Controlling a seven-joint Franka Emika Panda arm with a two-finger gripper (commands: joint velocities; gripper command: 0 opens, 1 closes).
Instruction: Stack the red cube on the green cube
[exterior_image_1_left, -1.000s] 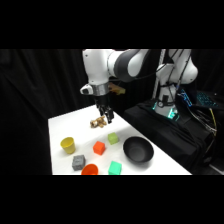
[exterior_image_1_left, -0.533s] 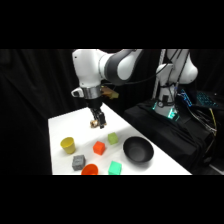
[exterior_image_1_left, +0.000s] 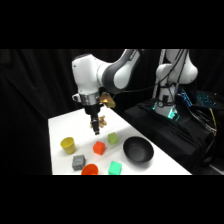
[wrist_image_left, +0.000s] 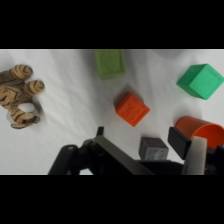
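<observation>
The red cube (exterior_image_1_left: 99, 148) (wrist_image_left: 132, 108) rests on the white table (exterior_image_1_left: 62, 125), in the middle of the group of objects. The mint green cube (exterior_image_1_left: 115, 168) (wrist_image_left: 200, 81) sits apart from it, near the table's front edge. My gripper (exterior_image_1_left: 96, 128) (wrist_image_left: 139, 135) hangs above the table just behind the red cube, open and holding nothing. In the wrist view the red cube lies just ahead of the fingers (wrist_image_left: 196, 155).
A lime cube (exterior_image_1_left: 113, 138) (wrist_image_left: 110, 63) sits beside the red cube. Around them are a striped tiger toy (exterior_image_1_left: 102, 121) (wrist_image_left: 20, 95), a yellow cup (exterior_image_1_left: 68, 145), a grey cube (exterior_image_1_left: 78, 162) (wrist_image_left: 153, 149), an orange-red cup (exterior_image_1_left: 90, 170) (wrist_image_left: 197, 130) and a black bowl (exterior_image_1_left: 138, 150).
The arm has swung left, and the gripper has come down and forward from over the tiger toy towards the red cube.
</observation>
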